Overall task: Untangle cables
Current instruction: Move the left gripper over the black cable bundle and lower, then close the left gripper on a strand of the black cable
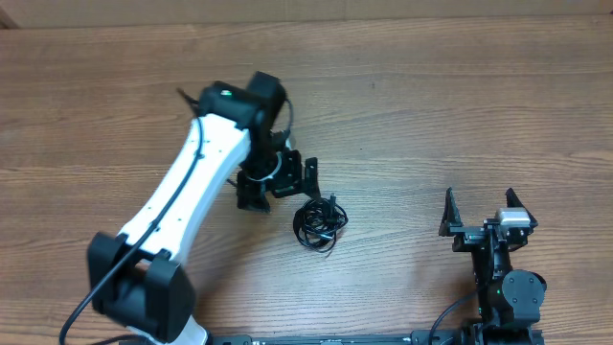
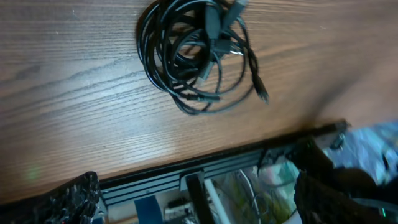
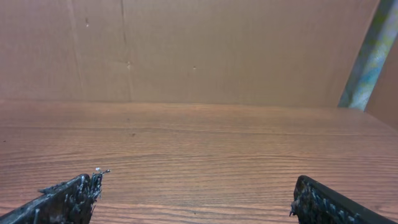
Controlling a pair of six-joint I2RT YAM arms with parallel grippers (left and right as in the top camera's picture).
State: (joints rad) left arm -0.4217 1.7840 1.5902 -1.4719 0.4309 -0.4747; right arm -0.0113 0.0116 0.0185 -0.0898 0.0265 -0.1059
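Note:
The cables (image 1: pixel 319 222) lie as one small tangled coil of thin black cords on the wooden table, near its middle. In the left wrist view the bundle (image 2: pixel 194 56) fills the upper centre, with plug ends sticking out at its right. My left gripper (image 1: pixel 283 182) hangs just up and left of the bundle, open and empty, not touching it; its fingertips show at the lower corners of the left wrist view (image 2: pixel 199 199). My right gripper (image 1: pixel 484 213) is open and empty at the right front, far from the cables; its fingertips frame bare wood (image 3: pixel 193 193).
The table's front edge with a black rail (image 2: pixel 205 171) runs below the bundle in the left wrist view, with clutter beyond it. A brown cardboard wall (image 3: pixel 186 50) stands at the table's far side.

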